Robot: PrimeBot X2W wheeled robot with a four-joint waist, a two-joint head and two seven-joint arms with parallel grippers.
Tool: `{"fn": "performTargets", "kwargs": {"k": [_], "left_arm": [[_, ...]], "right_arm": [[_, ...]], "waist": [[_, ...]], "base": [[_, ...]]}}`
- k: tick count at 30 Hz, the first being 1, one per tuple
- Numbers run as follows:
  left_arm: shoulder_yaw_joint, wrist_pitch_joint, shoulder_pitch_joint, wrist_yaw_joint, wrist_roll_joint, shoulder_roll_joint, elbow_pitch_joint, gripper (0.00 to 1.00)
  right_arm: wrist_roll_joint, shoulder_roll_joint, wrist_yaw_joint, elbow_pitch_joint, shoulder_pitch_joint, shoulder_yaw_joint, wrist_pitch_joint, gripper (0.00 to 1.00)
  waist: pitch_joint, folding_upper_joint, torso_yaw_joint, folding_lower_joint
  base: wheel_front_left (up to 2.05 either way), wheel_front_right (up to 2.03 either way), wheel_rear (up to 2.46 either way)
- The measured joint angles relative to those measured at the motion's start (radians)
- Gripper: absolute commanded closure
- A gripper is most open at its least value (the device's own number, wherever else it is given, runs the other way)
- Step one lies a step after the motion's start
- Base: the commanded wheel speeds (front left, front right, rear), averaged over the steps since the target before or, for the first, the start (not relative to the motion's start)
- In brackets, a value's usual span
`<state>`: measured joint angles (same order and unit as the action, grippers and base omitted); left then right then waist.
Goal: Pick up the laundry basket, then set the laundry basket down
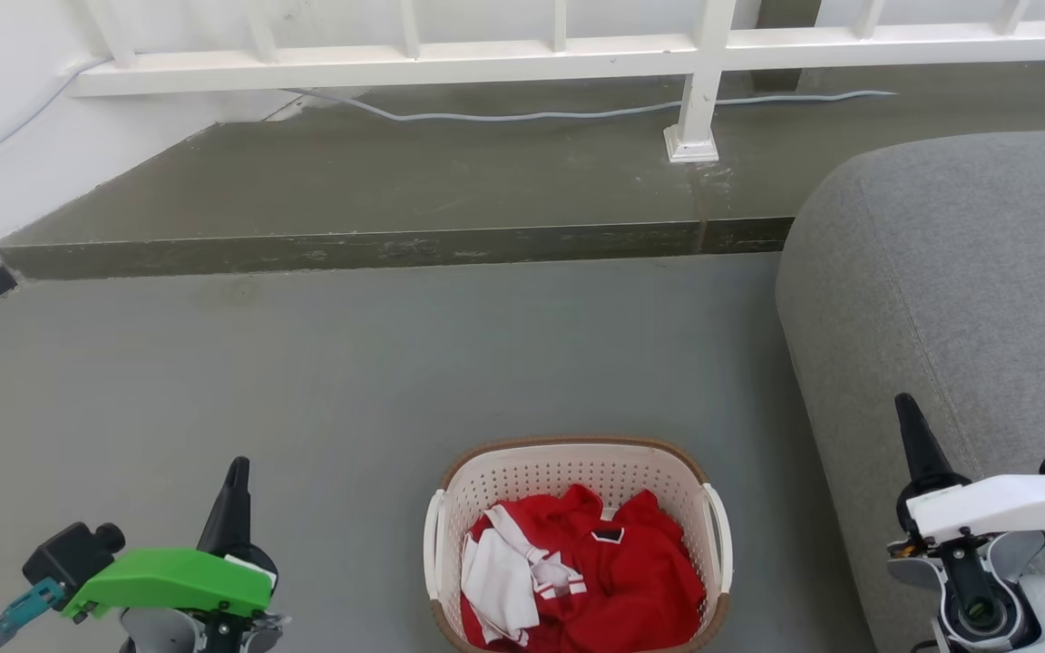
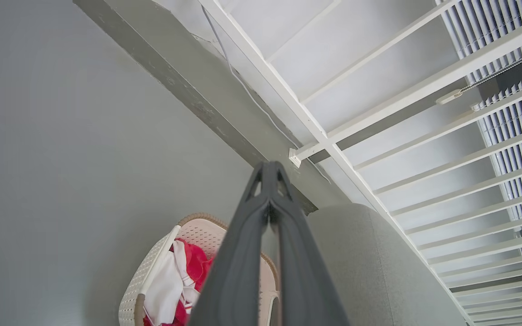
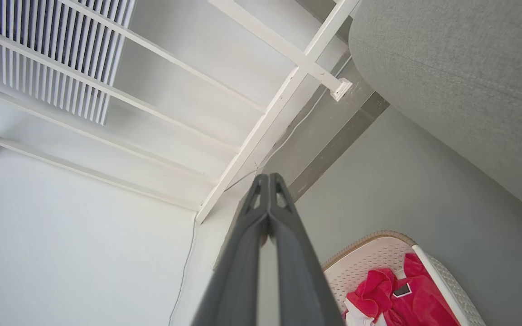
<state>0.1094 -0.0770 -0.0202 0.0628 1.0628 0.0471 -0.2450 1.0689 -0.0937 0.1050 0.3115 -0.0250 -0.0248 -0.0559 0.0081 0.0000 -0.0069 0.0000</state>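
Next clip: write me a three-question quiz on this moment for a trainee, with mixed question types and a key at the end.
1. True or false: the left gripper and the right gripper are both shut and apart from the laundry basket.
2. What lies in the basket? A) blue towels B) red and white clothing C) nothing
3. Fill in: the grey sofa stands on the robot's ___ side of the basket.
Key: 1 true; 2 B; 3 right.
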Motion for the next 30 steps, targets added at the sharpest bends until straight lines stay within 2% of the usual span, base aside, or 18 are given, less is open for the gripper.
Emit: {"fn": "performTargets", "kwargs": {"k": [30], "left_arm": [[-0.079,0.086,-0.012,0.035,0.338,0.007,-0.015,1.0]], "right_arm": [[0.307,0.031,0.009,-0.015,-0.019,0.092,0.097,1.0]], "waist": [[-0.003,0.0,0.004,0.0]], "base": [[0.0,0.0,0.0]]}}
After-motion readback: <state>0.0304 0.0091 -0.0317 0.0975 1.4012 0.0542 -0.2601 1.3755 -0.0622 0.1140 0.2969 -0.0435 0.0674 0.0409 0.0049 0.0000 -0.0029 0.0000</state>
